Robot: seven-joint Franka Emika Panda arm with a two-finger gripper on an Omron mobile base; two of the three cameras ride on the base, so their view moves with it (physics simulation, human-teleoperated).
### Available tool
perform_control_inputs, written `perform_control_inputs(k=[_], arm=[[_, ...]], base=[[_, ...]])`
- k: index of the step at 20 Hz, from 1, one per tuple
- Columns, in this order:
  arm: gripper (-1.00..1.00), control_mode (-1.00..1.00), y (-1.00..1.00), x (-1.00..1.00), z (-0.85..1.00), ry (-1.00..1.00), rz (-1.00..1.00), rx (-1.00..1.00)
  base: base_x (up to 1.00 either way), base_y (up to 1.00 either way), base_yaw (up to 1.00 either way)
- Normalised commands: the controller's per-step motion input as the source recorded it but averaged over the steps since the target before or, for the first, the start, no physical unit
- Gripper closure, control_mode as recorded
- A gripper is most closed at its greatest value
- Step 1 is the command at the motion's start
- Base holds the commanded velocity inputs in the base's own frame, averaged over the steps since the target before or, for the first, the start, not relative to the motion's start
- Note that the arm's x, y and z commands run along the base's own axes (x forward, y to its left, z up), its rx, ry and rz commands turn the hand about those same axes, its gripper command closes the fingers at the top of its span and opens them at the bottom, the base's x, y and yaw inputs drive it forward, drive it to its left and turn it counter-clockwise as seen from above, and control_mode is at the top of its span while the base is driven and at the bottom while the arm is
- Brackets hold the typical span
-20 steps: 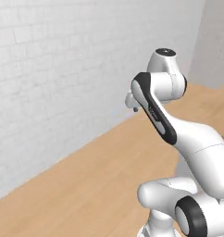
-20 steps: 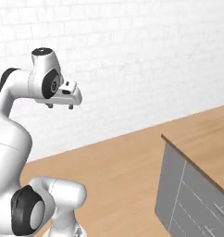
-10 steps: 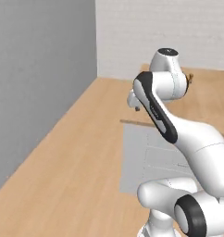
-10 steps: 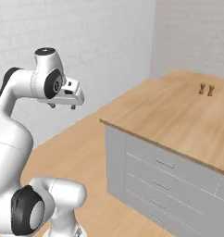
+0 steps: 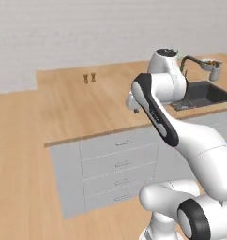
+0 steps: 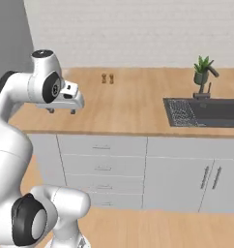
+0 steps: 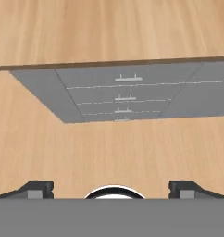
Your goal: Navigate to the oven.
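Note:
The oven is out of view. My gripper (image 6: 62, 111) hangs in the air over the wood floor in front of a wooden counter top (image 6: 124, 109), pointing down. In the hand view my gripper (image 7: 111, 189) is open, its two dark fingertips (image 7: 37, 189) far apart with nothing between them, above the wood floor and the grey drawer fronts (image 7: 123, 95). In the left base view the gripper (image 5: 131, 104) is partly hidden behind my own arm.
A grey cabinet block with drawers (image 6: 102, 167) stands right ahead. Its top carries two small shakers (image 6: 107, 78), a dark sink (image 6: 206, 111) with a faucet (image 5: 200, 63), and a potted plant (image 6: 202, 70). White brick wall behind; wood floor (image 5: 17, 187) to the left.
The whole picture has swung round as the base moved: the bare wall and floor gave way to the counter with drawers and sink, now seen head-on. The arm holds the same pose.

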Motion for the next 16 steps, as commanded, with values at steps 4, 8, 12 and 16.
perform_control_inputs(k=[4, 8, 12, 16], arm=[[-1.00, 1.00, 0.00, 0.00, 0.00, 0.00, 0.00, 0.00], [-1.00, 1.00, 0.00, 0.00, 0.00, 0.00, 0.00, 0.00], [-1.00, 1.00, 0.00, 0.00, 0.00, 0.00, 0.00, 0.00], [-1.00, 1.00, 0.00, 0.00, 0.00, 0.00, 0.00, 0.00]], base=[[0.00, -0.23, -0.98], [0.23, -0.38, -0.88], [0.56, -0.37, -0.78], [0.88, -0.24, -0.66]])
